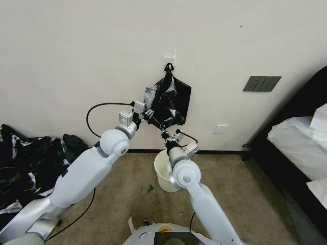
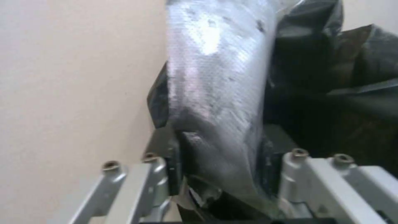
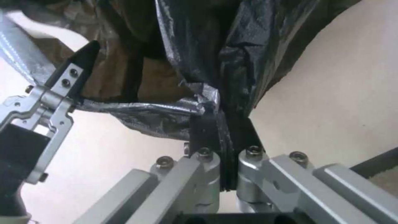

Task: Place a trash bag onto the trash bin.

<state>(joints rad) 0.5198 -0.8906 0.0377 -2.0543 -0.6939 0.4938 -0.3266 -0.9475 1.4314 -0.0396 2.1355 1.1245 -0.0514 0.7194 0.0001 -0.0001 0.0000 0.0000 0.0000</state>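
The trash bag (image 1: 169,100) hung against the wall from a small hook (image 1: 169,66), directly above the trash bin (image 1: 166,172), which stood on the carpet at the foot of the wall. The bag was not on the bin; its top was caught on the hook.

The left gripper (image 1: 149,114) was at the bag's lower left edge. In the left wrist view, the silvery, shiny film passed between its two fingers (image 2: 176,161), which stood apart with the plastic filling the gap, so it looked like a loose grip on a thick fold and not a firm pinch. The right gripper (image 1: 164,131) was just under the bag's bottom, a little above the bin. In the right wrist view its fingers (image 3: 203,137) were pressed together on a narrow, twisted strip of black film.

The step in hand seemed to be taking the bag from the hook with both arms. To do it well, I think the left claw should squeeze fully before any pull, because thin glossy film slips easily. The bag should be lifted a little to free the loop from the hook, and not dragged straight down, which could tear it. Both grippers should move together and keep the mouth spread, so that it can later go over the bin's rolled rim.
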